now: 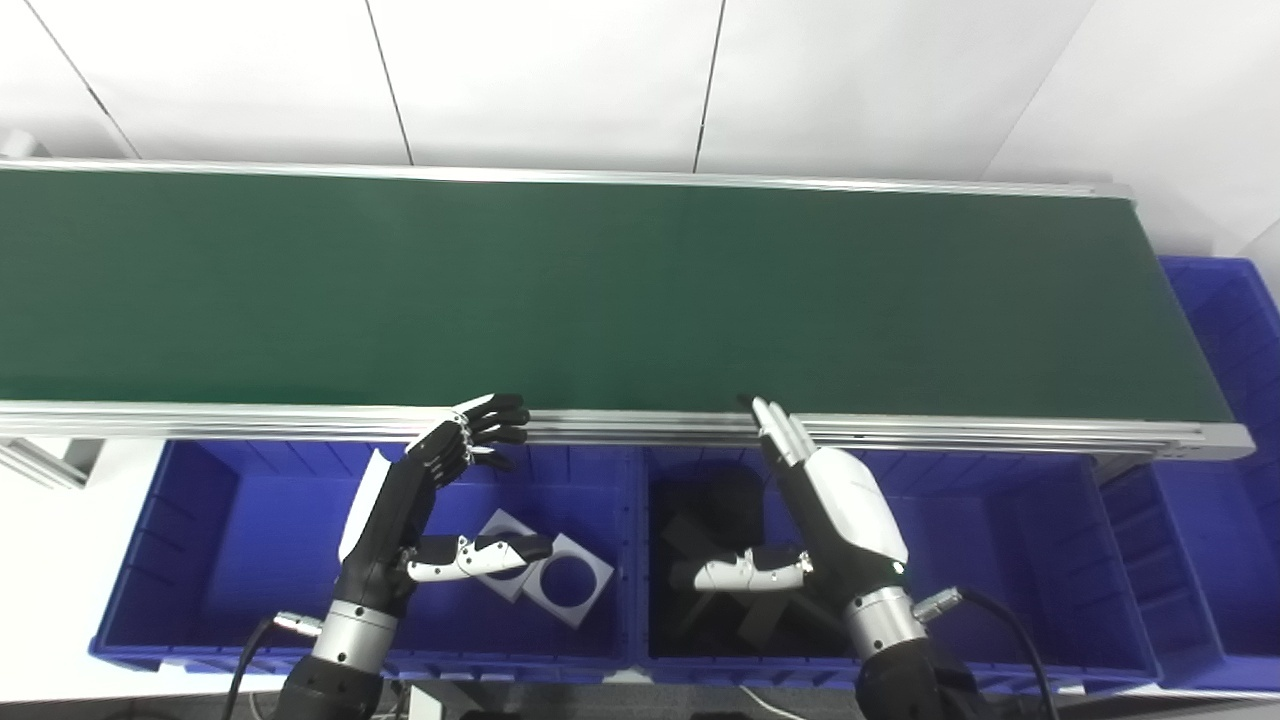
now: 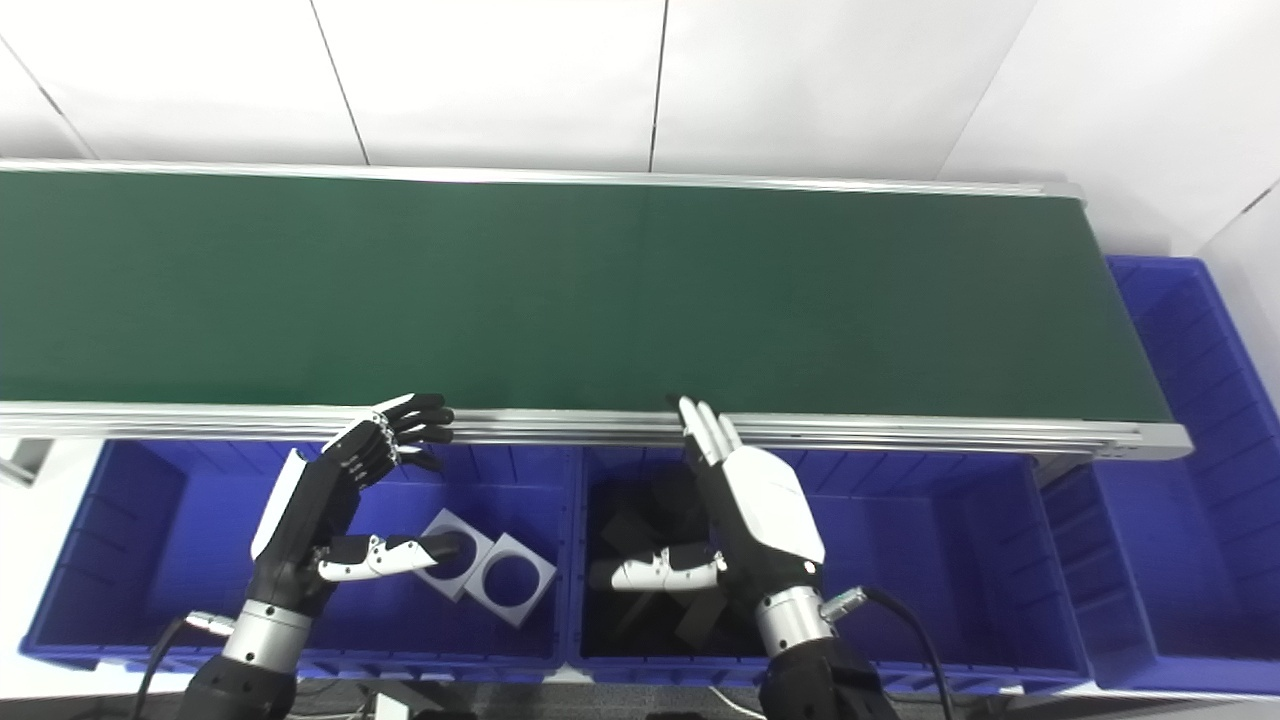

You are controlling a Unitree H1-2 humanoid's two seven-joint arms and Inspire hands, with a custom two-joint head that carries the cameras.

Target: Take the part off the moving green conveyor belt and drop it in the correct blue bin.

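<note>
Left eye view: the green conveyor belt runs across the frame, and no part shows anywhere on it, so the thing to be picked is not in view and its heading and long axis cannot be told. The left hand hovers over the left blue bin, holding nothing, its fingers apart and curled a little, its thumb stretched toward the middle. The right hand hangs above the middle blue bin, likewise empty, with straight fingers reaching the belt's near rail. Two grey square plates with round holes lie flat in the left bin; dark pieces sit in the middle one (too shadowed to make out).

Right eye view: the same belt is bare here too. The right-hand part of the middle blue bin looks empty, and another blue bin stands at the belt's end. The step in hand is, I judge, waiting; doing it well means keeping both hands low beside the rail, spread, ready to close once a part draws level, and reading its shape early to match it to a bin.
</note>
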